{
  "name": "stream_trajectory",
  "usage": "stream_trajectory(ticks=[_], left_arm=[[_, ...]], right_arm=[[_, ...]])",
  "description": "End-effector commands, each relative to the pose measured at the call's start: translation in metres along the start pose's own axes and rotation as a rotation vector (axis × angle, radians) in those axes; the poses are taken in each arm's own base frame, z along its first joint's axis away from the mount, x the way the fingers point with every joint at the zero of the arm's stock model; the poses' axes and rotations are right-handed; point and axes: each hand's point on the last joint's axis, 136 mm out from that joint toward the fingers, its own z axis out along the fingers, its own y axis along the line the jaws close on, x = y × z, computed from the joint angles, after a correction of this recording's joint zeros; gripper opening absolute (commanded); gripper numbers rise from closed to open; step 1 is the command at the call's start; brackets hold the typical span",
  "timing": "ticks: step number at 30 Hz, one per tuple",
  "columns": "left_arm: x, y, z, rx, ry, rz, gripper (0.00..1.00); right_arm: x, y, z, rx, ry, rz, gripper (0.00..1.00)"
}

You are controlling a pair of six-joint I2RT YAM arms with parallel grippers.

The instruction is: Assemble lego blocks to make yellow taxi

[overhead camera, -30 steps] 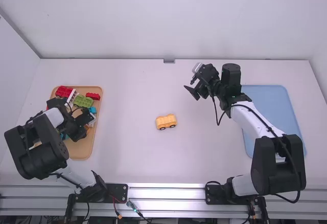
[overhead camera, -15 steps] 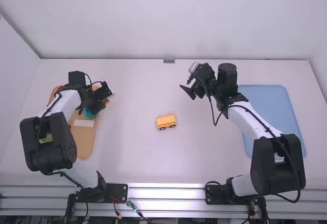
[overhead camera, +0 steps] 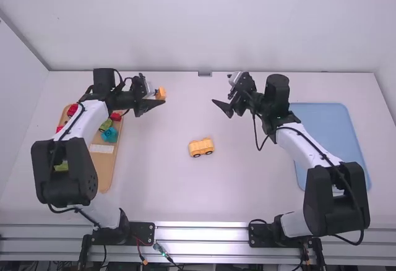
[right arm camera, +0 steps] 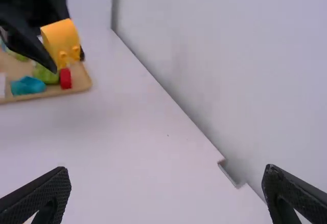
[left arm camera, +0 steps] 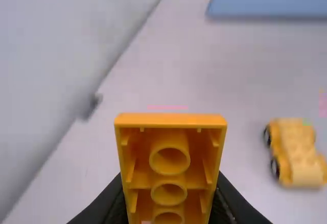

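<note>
My left gripper (overhead camera: 159, 99), at the back left of the table, is shut on an orange-yellow block (overhead camera: 161, 93). In the left wrist view the block (left arm camera: 170, 155) sits between the fingers of the left gripper (left arm camera: 169, 203), its hollow underside with round tubes facing the camera. A yellow car base with dark wheels (overhead camera: 201, 147) stands on the middle of the table, well apart from both grippers. My right gripper (overhead camera: 221, 108) is held behind and right of the car base; in the right wrist view the right gripper (right arm camera: 166, 191) is open with nothing between its fingers.
On the left lies an orange tray (overhead camera: 104, 175) with red blocks, green blocks, a teal block (overhead camera: 109, 135) and a white block (overhead camera: 101, 149). A blue tray (overhead camera: 337, 129) lies at the right, beside the right arm. The wall rises behind the table.
My left gripper has moved from over the orange tray toward the back middle, carrying the orange-yellow block. The right gripper has shifted slightly left. The car base has stayed put.
</note>
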Motion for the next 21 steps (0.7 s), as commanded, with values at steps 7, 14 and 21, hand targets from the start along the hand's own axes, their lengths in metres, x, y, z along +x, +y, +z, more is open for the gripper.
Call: stream_trajectory(ticks=[7, 14, 21], left_arm=[[-0.072, -0.051, 0.004, 0.264, -0.439, 0.100, 0.04], [-0.080, -0.062, 0.030, 0.291, -0.409, 0.167, 0.02], [-0.083, -0.048, 0.069, 0.266, -0.322, 0.025, 0.02]], right_arm=[[-0.049, 0.027, 0.007, -0.309, -0.257, 0.111, 0.99], [-0.063, 0.057, 0.019, -0.505, -0.307, 0.054, 0.99], [-0.067, 0.069, 0.018, -0.554, -0.333, -0.011, 0.99]])
